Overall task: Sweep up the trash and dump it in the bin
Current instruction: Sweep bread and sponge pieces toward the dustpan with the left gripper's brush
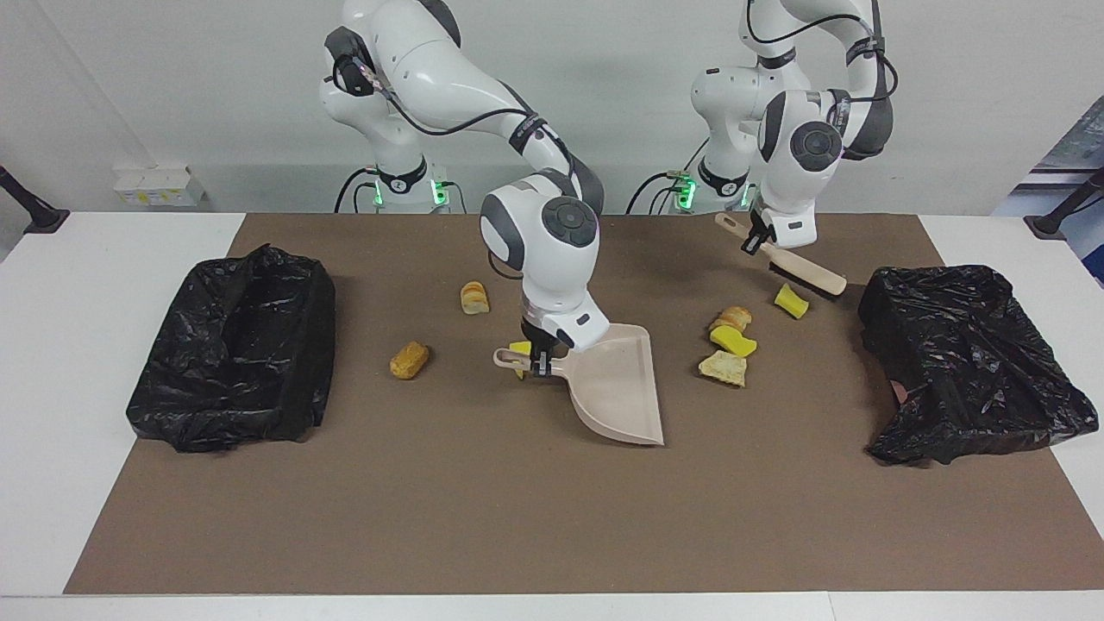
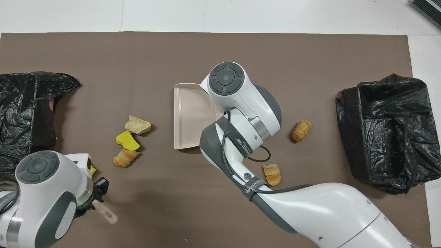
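Note:
My right gripper [image 1: 541, 360] is shut on the handle of the beige dustpan [image 1: 617, 388], which is held over the brown mat at mid-table with its mouth toward the left arm's side; the pan also shows in the overhead view [image 2: 188, 117]. A yellow sponge chunk [image 1: 518, 349] lies by that handle. My left gripper [image 1: 757, 238] is shut on the handle of the beige brush [image 1: 808, 276], held slanted. A yellow chunk [image 1: 791, 301] lies by the brush head. A cluster of bread [image 1: 731, 317], yellow sponge [image 1: 733, 341] and bread [image 1: 723, 368] lies between brush and dustpan. Two bread pieces [image 1: 474, 297] [image 1: 409, 360] lie toward the right arm's end.
Two bins lined with black bags stand on the mat, one at the left arm's end [image 1: 966, 362] and one at the right arm's end [image 1: 233, 345]. The mat [image 1: 517, 517] is bordered by white table.

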{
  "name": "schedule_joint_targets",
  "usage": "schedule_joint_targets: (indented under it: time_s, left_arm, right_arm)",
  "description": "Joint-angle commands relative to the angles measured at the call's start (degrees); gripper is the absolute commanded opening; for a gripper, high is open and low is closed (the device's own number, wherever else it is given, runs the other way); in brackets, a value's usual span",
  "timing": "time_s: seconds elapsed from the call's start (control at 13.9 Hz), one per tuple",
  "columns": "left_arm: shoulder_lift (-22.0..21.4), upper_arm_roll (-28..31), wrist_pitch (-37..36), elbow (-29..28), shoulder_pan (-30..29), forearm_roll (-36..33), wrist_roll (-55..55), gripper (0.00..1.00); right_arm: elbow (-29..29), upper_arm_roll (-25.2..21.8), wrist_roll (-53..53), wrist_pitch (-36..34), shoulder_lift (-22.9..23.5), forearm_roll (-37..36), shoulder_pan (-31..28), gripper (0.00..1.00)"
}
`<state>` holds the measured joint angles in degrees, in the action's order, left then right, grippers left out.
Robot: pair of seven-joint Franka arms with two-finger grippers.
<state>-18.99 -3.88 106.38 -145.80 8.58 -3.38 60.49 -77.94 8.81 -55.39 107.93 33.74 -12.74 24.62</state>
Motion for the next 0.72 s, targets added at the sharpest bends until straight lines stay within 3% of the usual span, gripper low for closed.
schedule_joint_targets:
  time_s: [0.0,0.36,0.65]
  left_arm:
    - [-2.7,-0.9,3.6,-4.7,0.2,-1.0,-1.3,0.0]
    - [0.8,-0.9,12.0,-2.5,2.7,4.6,-8.6,0.0]
    - [8.1,-1.0,13.4,4.1,3.9,9.9,-16.8,0.0]
  right_arm:
    - [-2.2,0.7,-2.9,1.0,-1.7,-1.1,-0.5,0.0]
    - [-5.4,0.7,-2.2,5.1,-1.9,-0.2,-0.3,0.0]
    - [-7.8,0.8,0.1,6.4,-1.7,-0.1,0.2,0.0]
